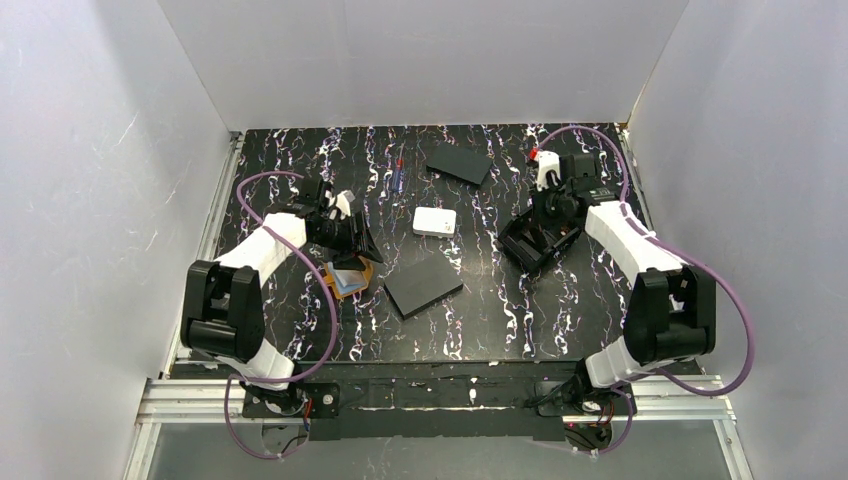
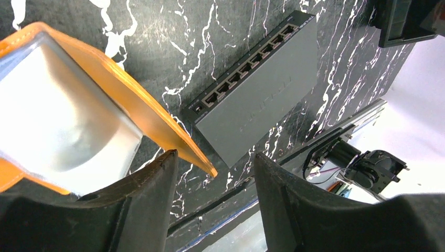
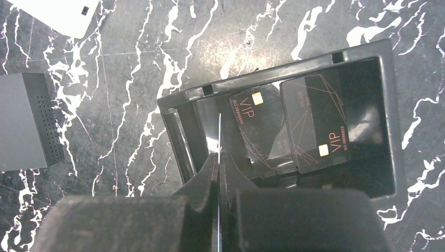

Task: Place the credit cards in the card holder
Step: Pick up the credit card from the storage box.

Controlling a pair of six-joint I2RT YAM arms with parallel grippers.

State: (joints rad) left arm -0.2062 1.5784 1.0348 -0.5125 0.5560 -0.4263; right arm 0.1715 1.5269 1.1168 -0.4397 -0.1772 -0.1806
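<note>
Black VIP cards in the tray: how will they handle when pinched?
The cards look thin and glossy: probably light and slippery. They lie flat, overlapping in the tray, so lifting one may drag the other. A likely third card, edge-on in the right gripper's shut jaws, runs straight: probably stiff.

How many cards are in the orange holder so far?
None seen yet in the open card holder. The right gripper is shut on one thin card, edge-on. Two VIP cards lie in the black tray; all three still need to go in.
</note>
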